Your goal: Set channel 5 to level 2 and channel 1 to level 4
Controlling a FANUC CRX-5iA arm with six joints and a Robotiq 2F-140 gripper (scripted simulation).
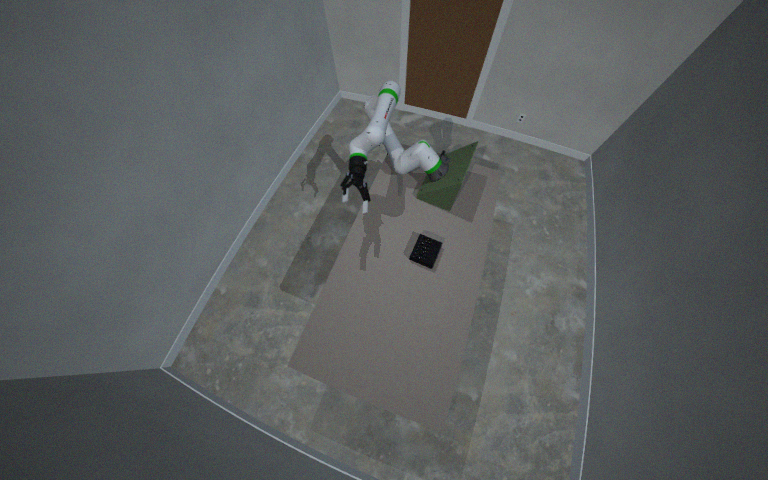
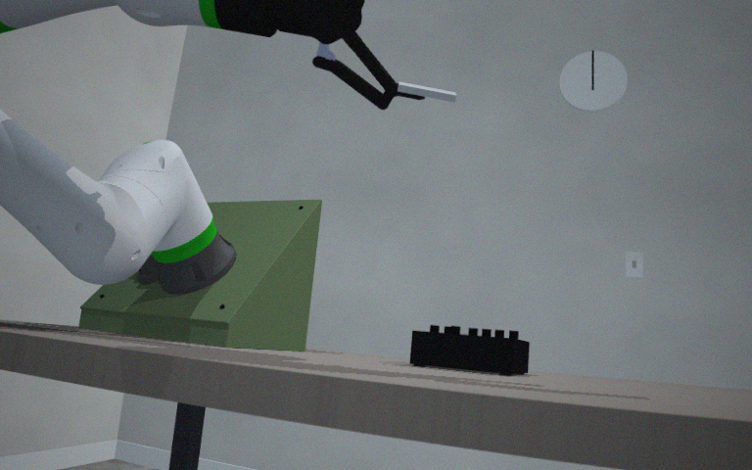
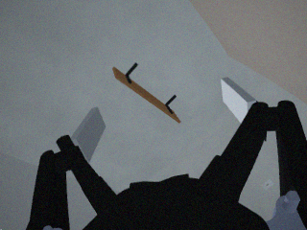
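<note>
The long desk (image 1: 385, 339) carries everything. At one end of it stands the green wedge base (image 2: 265, 265), from which the white arm (image 1: 370, 135) folds up and away. The black lighting console (image 1: 425, 250) sits on the desk, a short way out from the wedge toward the desk's middle. The tool (image 1: 354, 202) hangs high to the wedge's side, well apart from the console, spread wide and holding nothing. The fader caps (image 2: 451, 330) look closely packed, so wide-spread fingers coming down could nudge a neighbouring channel or shove the light console off its feet.
</note>
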